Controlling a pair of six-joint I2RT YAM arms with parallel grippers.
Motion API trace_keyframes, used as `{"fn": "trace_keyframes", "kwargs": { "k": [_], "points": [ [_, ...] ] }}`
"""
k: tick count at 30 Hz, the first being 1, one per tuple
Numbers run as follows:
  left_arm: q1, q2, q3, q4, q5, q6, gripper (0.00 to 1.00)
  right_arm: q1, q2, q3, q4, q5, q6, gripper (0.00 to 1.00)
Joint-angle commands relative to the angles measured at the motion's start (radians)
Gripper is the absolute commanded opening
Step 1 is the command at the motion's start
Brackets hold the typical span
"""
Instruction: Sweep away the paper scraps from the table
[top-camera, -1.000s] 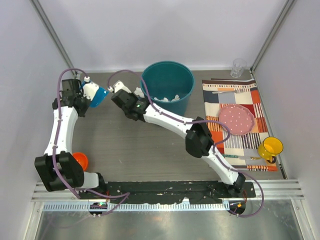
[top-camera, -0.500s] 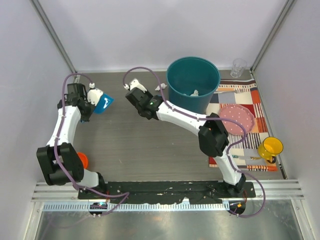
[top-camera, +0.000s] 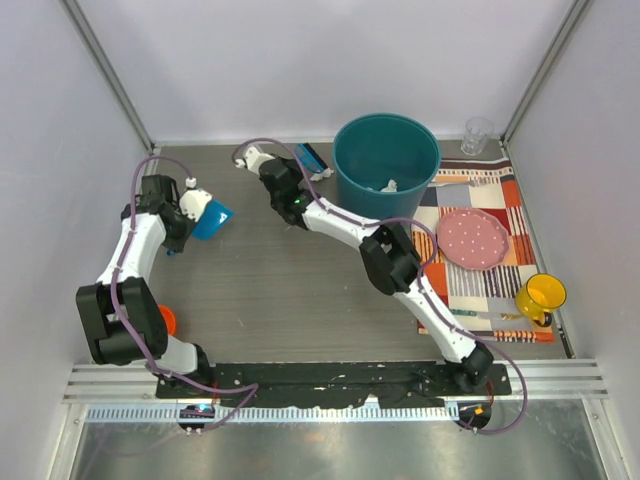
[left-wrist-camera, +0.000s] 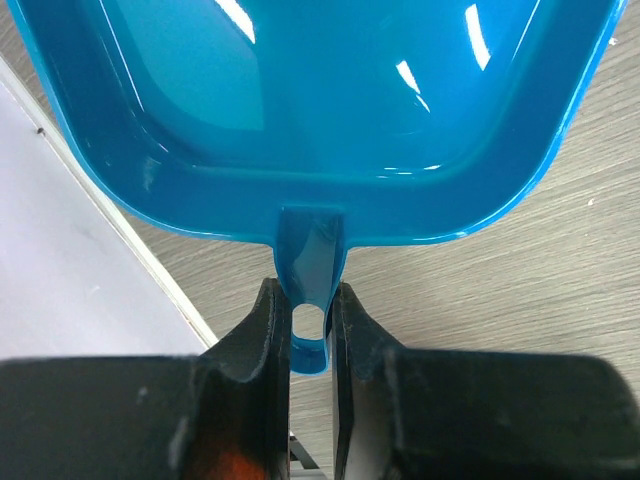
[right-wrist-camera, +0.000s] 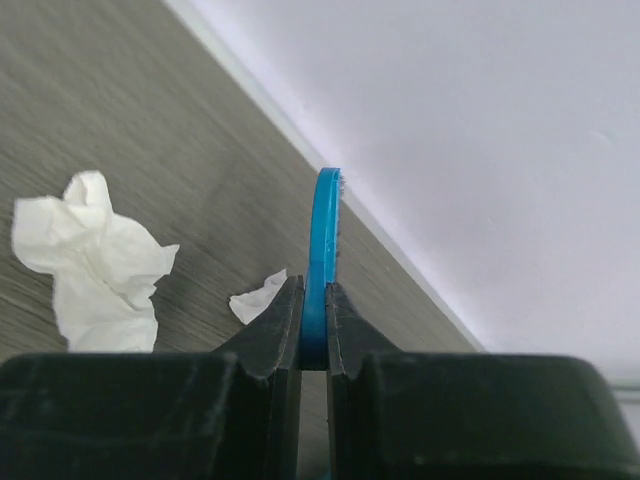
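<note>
Jaws: left gripper (left-wrist-camera: 310, 330) clamps one dustpan (left-wrist-camera: 320, 100) by its handle; right gripper (right-wrist-camera: 313, 320) pinches one brush (right-wrist-camera: 324, 230).
Paper scraps (right-wrist-camera: 90, 260): two on the table (top-camera: 280, 290).
Bin (top-camera: 386, 165): one, teal.
Room: white walls.

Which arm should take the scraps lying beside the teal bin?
Right. The right gripper holds the blue brush beside those paper scraps; the left gripper holds the dustpan, farther off.
</note>
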Motion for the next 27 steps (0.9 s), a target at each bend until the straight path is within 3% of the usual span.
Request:
{"fn": "trace_keyframes", "kwargs": {
  "k": [1,3,5,7,10,11,17,22,27],
  "points": [
    [0.001,-0.011,0.006,0.012,0.008,0.014,0.0,-0.084,-0.012,0.022,0.076,-0.175,-0.096,0.01],
    [0.001,-0.007,0.009,0.008,0.008,0.009,0.0,-0.099,-0.012,0.021,0.035,-0.232,-0.144,0.01],
    [0.001,-0.008,0.01,0.005,0.018,0.008,0.0,-0.101,-0.044,0.016,-0.135,-0.33,-0.13,0.01],
    [0.001,-0.004,0.015,0.005,0.029,-0.003,0.0,-0.09,-0.086,-0.01,-0.311,-0.563,-0.042,0.01],
    [0.001,0.001,0.024,0.0,0.043,-0.014,0.0,-0.038,-0.221,-0.232,-0.278,-0.69,-0.015,0.01],
    [0.001,0.0,0.023,0.0,0.046,-0.014,0.0,-0.018,-0.294,-0.361,-0.261,-0.694,-0.027,0.01],
    [0.0,-0.011,0.013,-0.003,0.043,0.012,0.0,0.151,-0.504,-0.583,-0.333,-0.615,-0.003,0.01],
    [0.001,-0.014,0.013,-0.002,0.054,0.011,0.0,0.221,-0.678,-0.599,-0.43,-0.561,0.071,0.01],
    [0.001,0.003,0.018,-0.011,0.046,0.011,0.0,0.217,-0.674,-0.518,-0.383,-0.379,-0.031,0.01]
  ]
}}
